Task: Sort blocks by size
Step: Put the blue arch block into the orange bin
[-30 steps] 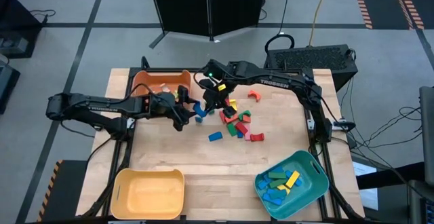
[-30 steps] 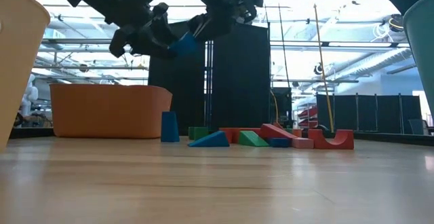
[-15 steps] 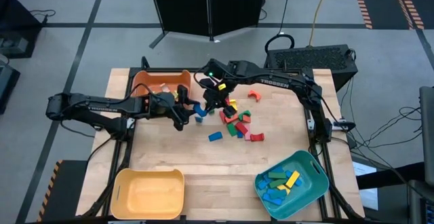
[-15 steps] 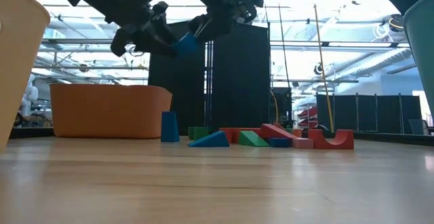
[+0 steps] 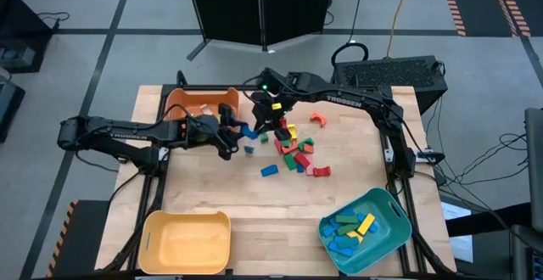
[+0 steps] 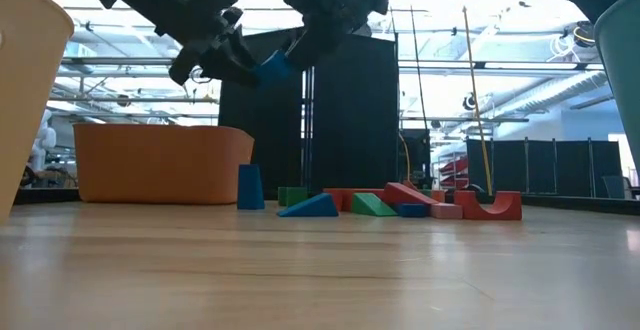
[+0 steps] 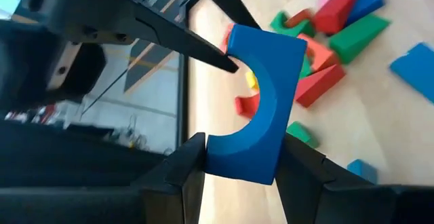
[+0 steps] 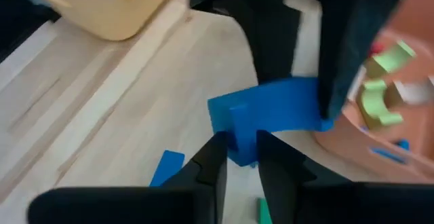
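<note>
The left gripper (image 5: 231,132) is clamped on a blue arch block (image 7: 261,105), held in the air just beside the orange bin (image 5: 182,102). The right gripper (image 5: 261,127), at the arch's other end, is opening to let go of its edge. The teal bin (image 5: 399,221) holds several blocks; a pile (image 5: 294,153) beyond the grippers remains unsorted.

From above, my left gripper (image 5: 231,132) and right gripper (image 5: 260,127) crowd the blue arch block (image 5: 246,131) between them; too small there to tell whose fingers touch it. Left wrist view: arch (image 7: 261,108) base sits between my fingers, its far corner covered by the right gripper's dark fingers. Right wrist view: block (image 8: 271,119) blurred, one end behind the left gripper. Orange bin (image 5: 191,102) beside my left gripper: contents partly under the arm. Low view: yellow bin (image 6: 25,90) and teal bin (image 6: 620,90) cut by frame edges.
</note>
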Robot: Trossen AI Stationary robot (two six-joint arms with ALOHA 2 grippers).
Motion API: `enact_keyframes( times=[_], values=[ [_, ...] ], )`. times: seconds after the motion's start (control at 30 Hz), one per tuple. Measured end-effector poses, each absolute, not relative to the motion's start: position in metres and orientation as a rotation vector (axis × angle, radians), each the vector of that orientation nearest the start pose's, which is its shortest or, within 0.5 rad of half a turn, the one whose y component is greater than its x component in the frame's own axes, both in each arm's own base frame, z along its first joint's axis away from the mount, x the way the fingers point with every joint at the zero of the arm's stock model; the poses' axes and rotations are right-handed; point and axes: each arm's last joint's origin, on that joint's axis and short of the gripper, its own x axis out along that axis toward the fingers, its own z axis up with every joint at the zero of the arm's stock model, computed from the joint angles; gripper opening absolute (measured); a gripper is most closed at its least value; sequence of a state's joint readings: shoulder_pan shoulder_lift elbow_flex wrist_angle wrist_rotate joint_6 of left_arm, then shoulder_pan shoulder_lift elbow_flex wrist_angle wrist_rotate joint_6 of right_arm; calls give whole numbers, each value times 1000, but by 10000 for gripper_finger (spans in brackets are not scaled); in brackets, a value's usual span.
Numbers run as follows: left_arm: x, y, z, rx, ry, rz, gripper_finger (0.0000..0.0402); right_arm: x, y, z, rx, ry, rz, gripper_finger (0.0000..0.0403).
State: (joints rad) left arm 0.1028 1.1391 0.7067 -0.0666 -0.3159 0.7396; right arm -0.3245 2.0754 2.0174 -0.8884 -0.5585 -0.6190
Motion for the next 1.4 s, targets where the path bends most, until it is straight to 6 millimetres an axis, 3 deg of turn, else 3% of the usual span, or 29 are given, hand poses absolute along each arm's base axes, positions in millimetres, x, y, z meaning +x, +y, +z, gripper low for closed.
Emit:
enact_keyframes(
  times=[0.23, 0.5, 0.67, 0.8, 1.03, 1.27, 1.4],
  values=[
    [235, 44, 249, 706, 670, 310, 141, 425, -149, 303, -109, 838, 274, 98],
    [224, 68, 241, 578, 788, 445, 141, 421, -168, 301, 20, 842, 168, 98],
    [215, 80, 239, 507, 843, 521, 141, 432, -177, 282, 157, 887, -8, 98],
    [206, 85, 240, 486, 883, 606, 141, 442, -177, 255, 208, 974, -156, 98],
    [189, 91, 243, 466, 958, 722, 141, 456, -170, 214, 249, 1072, -165, 98],
    [179, 101, 242, 420, 997, 780, 141, 460, -162, 199, 420, 1112, -280, 98],
    [178, 104, 242, 376, 985, 816, 141, 460, -154, 198, 380, 1138, -482, 98]
  ],
)
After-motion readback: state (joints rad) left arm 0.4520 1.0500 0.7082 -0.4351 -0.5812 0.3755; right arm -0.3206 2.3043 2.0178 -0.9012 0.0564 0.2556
